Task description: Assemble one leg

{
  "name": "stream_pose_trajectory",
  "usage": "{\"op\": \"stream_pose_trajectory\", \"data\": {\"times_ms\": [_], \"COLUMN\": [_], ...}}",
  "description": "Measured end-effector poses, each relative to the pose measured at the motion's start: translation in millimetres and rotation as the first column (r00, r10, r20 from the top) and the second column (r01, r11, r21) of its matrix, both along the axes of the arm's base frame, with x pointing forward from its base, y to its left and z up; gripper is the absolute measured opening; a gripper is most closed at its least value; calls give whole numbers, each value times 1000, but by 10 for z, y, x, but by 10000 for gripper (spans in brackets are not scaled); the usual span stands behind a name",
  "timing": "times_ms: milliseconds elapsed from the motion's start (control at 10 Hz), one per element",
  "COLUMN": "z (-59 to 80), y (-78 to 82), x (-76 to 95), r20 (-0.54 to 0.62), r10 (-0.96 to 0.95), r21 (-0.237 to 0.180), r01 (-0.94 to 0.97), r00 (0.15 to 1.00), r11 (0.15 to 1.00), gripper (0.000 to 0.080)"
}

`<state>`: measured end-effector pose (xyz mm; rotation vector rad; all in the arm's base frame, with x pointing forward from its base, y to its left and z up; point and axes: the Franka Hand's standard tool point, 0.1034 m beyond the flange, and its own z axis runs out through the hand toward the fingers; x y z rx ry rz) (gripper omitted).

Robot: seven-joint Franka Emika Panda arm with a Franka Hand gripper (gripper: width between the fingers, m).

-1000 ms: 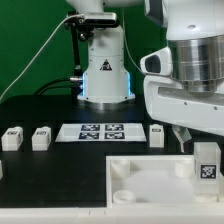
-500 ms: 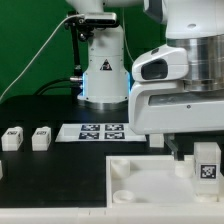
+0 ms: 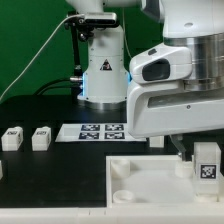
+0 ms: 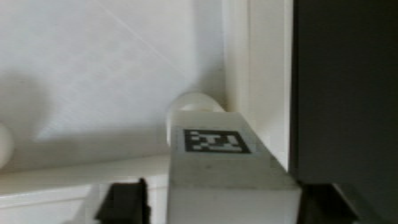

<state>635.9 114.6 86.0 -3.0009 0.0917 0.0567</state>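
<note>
Wrist view, closest in: the leg (image 4: 222, 168) fills the middle, a white post running away from the lens with its black-and-white tag face-on. The gripper (image 4: 221, 205) straddles it, with dark fingers (image 4: 125, 203) close on either flank. The edges are blurred, so I cannot tell whether the pads bite the post or sit just off it. Past the leg's far end is a rounded pale shape. Beyond that, the white panel (image 4: 89, 90) lies to one side and the black table (image 4: 347, 80) to the other, split by a straight edge.

Exterior view, foreground: the panel lies flat across the bottom of the frame, from center to right, with a round recess near its left end. The leg stands upright at lower right, on the panel's right end, tag toward the camera. The gripper's bulky white-and-grey housing hangs directly above it and fills the right half of the frame. One dark finger shows just beside the leg, on its left in the frame.

Mid-distance: the marker board (image 3: 100, 131) lies flat on the table at frame center. At the left edge are two spare posts (image 3: 12, 138), small, white and tagged. They stand side by side, not touching, well apart from the panel.

Far: the arm base (image 3: 103, 70) is at upper center and carries a triangular label. A pale cable (image 3: 35, 55) arcs across the upper left. The green backdrop (image 3: 20, 25) is behind.
</note>
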Motion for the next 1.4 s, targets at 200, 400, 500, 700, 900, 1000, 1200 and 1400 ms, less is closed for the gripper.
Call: {"op": "stream_pose_trajectory", "data": {"times_ms": [200, 400, 500, 700, 900, 1000, 1200, 1400], "z": [-1, -1, 0, -12, -18, -19, -18, -21], "y": [-24, -32, -32, -10, -1, 1, 24, 45], "x": [4, 4, 7, -2, 8, 13, 14, 17], "r20": [-1, -5, -14, -40, -60, -74, -101, -107], "r10": [-8, -38, -167, -470, -636, -732, -883, -961], "r21": [-3, -5, 1, -18, -36, -47, -78, -109], "r01": [8, 38, 167, 470, 635, 731, 881, 957], "r00": [1000, 999, 986, 882, 769, 677, 459, 257], "r11": [1000, 999, 986, 883, 772, 681, 467, 268], "gripper": [294, 294, 294, 294, 294, 294, 294, 294]}}
